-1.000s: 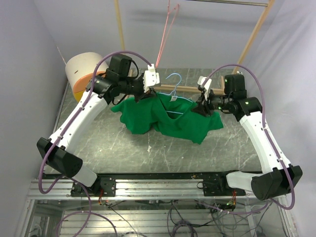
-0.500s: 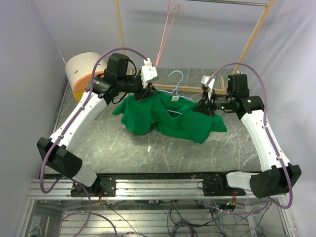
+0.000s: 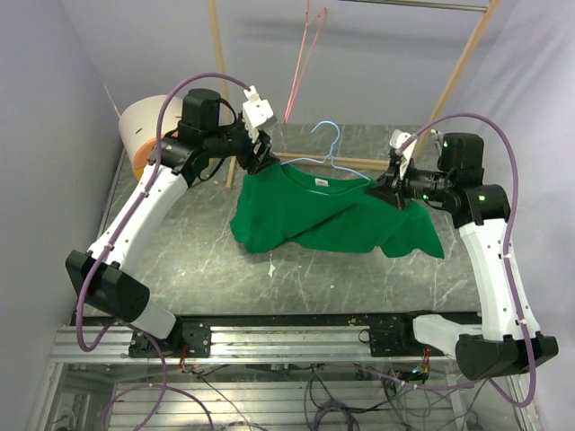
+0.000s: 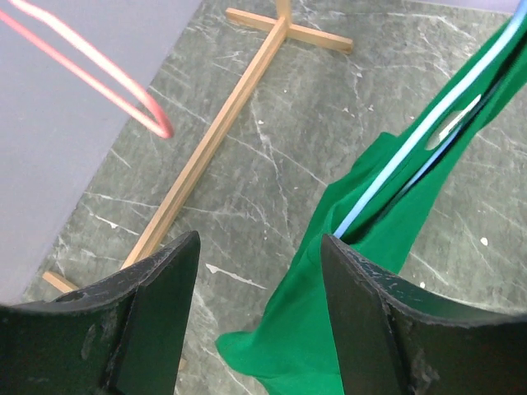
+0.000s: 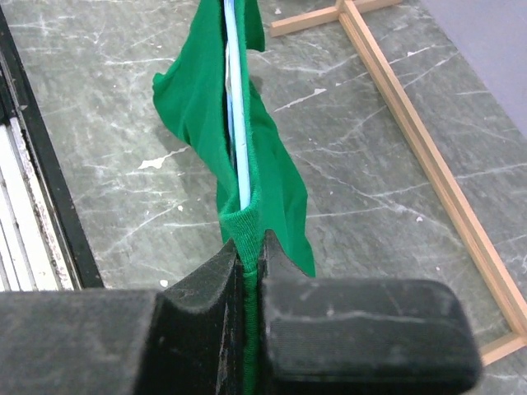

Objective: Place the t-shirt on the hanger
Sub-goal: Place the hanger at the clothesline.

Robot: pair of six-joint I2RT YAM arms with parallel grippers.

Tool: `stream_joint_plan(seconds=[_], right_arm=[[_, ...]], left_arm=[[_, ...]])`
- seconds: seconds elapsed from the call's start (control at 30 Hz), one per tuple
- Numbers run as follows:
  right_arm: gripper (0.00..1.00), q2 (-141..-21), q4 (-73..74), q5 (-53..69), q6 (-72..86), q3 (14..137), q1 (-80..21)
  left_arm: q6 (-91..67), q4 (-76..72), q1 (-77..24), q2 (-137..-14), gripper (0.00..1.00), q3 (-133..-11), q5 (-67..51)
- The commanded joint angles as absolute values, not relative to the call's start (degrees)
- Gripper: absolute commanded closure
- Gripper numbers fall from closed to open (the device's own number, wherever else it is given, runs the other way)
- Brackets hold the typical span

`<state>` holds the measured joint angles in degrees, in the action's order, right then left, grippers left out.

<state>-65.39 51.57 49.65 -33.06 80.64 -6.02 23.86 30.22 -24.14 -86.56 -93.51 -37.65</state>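
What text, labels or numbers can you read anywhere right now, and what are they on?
No text can be read in any view.
White label inside the neck of the shirt: too small and blurred to read.
Nothing else in view shows writing, numbers or a logo.

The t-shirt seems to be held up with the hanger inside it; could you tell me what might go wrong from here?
1. Only the right tool is shut on the t-shirt, where the hanger wire runs into the pinch; the left tool is open beside the cloth. A slip there could drop both.
2. The pink hanger hangs close to the left tool and might snag it.
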Motion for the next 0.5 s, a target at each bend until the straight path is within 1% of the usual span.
stream_joint_plan(seconds=[0.0, 0.17, 0.3, 0.47], right_arm=[[1.0, -63.8, 50.4, 48.9, -30.3, 81.0, -5.0], [1.0, -61.9, 51.8, 45.1, -26.5, 80.5, -3.8], [1.0, -59.8, 50.9, 41.3, -20.4, 81.0, -3.2], [1.0, -58.4, 49.0, 36.3, -14.8, 84.4, -2.9]], left_arm=[[20.4, 26.1, -22.9, -85.5, 0.29, -94.7, -36.1], [17.4, 24.1, -20.6, -85.4, 0.29, -96.3, -34.8], [14.8, 22.2, -18.0, -86.0, 0.29, -97.1, -34.7], [13.5, 21.4, -15.7, -87.7, 0.3, -98.4, -35.2]])
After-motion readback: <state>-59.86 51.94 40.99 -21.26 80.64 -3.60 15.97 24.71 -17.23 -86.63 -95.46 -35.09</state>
